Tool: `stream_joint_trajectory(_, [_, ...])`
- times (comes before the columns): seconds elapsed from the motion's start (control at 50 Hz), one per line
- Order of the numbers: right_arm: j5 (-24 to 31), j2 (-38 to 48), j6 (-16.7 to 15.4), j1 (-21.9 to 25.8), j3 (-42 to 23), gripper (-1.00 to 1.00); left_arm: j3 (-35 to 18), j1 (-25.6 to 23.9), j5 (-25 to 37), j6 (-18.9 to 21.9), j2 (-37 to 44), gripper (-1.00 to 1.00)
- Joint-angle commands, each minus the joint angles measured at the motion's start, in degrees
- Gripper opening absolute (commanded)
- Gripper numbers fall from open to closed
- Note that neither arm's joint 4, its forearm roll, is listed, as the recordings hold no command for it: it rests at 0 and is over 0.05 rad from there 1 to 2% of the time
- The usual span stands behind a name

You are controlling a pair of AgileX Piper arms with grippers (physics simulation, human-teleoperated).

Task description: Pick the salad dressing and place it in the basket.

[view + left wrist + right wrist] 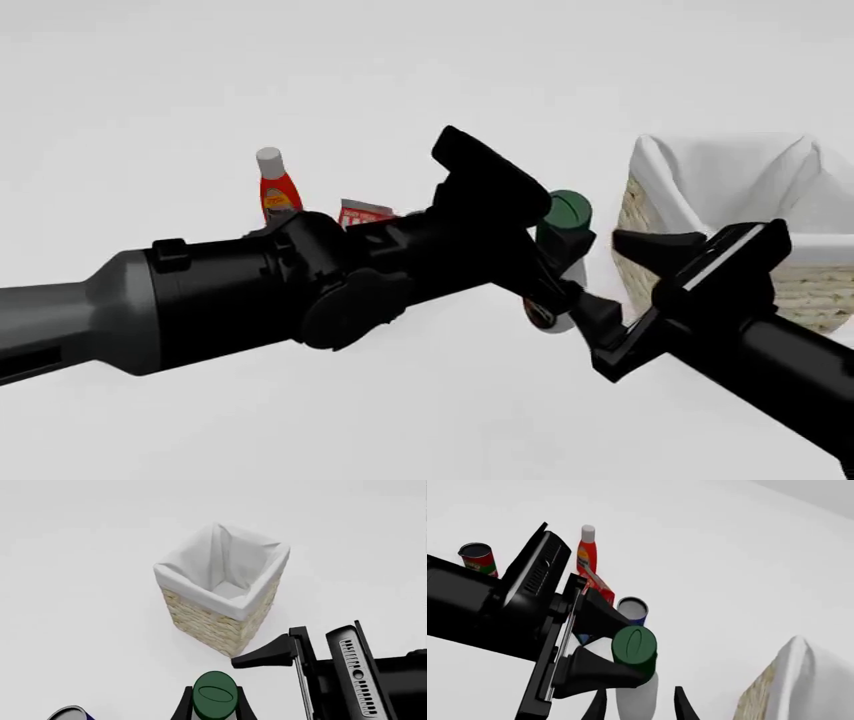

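The salad dressing [566, 212], a white bottle with a dark green cap, hangs above the table just left of the basket [801, 280]. My left gripper [541, 248] is shut on its neck below the cap, as the right wrist view shows [619, 649]. In the left wrist view the cap [215, 699] sits between my left fingers. My right gripper [639, 704] is open, one finger on each side of the bottle's white body [637, 692] with small gaps. The basket [220, 630] is straw-coloured wicker with a white lining, and I see nothing inside it.
A red bottle with a white cap [276, 190] and a red box [363, 213] stand at the back left. A red-and-green can [479, 557] and a blue can [632, 610] stand near them. The right arm's finger [267, 656] crosses the left wrist view beside the basket.
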Motion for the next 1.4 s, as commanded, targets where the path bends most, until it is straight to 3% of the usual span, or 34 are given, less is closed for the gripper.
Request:
stream_joint_trajectory(0.02, [-1.5, 2.2, 0.2, 0.3, 0.0, 1.0, -0.3, -0.4, -0.1, 0.7, -0.6, -1.0])
stream_joint_trajectory(0.84, [-3.8, 4.6, -1.8, 1.3, -1.7, 1.0, 0.9, -1.7, -0.4, 1.1, -1.4, -1.0])
stream_joint_trajectory(0.86, [-3.8, 4.5, -1.8, 1.0, -1.7, -1.0, 0.9, -1.8, -0.4, 1.1, -1.5, -1.0])
stream_joint_trajectory(1.34, [-4.4, 3.6, -2.4, 1.1, -0.8, -1.0, 1.6, -2.2, -0.9, 1.8, -1.7, -1.0])
stream_joint_trajectory(1.36, [-4.6, 3.8, -2.5, 1.2, -0.7, -1.0, 2.1, -3.9, -1.0, 2.0, -2.7, 1.0])
stream_joint_trajectory(1.4, [-4.9, 4.0, -2.3, 1.2, -0.5, -1.0, 1.7, -2.9, -0.3, 1.9, -3.0, 1.0])
